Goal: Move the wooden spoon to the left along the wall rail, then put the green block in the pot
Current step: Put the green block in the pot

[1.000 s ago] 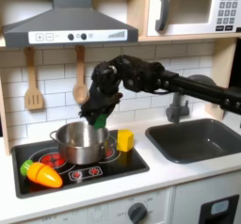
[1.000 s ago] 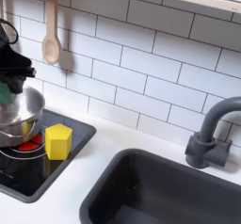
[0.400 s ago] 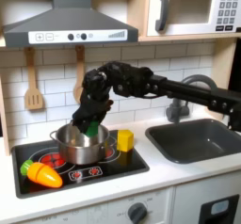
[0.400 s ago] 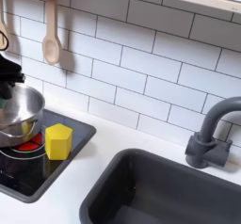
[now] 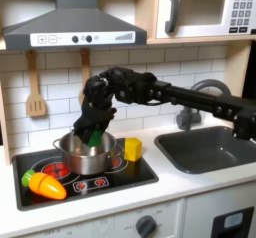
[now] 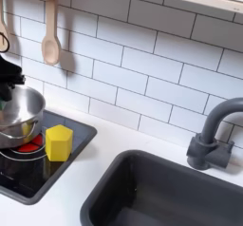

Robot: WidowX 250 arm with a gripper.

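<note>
Green block lowered to the pot mouth

Over the last second the black gripper (image 5: 93, 130) has come down and leftward; clamped on the small bright-green cube (image 5: 94, 138), it hangs just above the round shiny steel pot (image 5: 84, 154), so release looks near. The light-brown wooden spoon (image 6: 51, 26) hangs on the rail.

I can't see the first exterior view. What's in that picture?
A black robot arm reaches over the pot on a toy stove, its tool holding a green block just above it. A yellow block sits beside the pot, a toy carrot in front.
</note>
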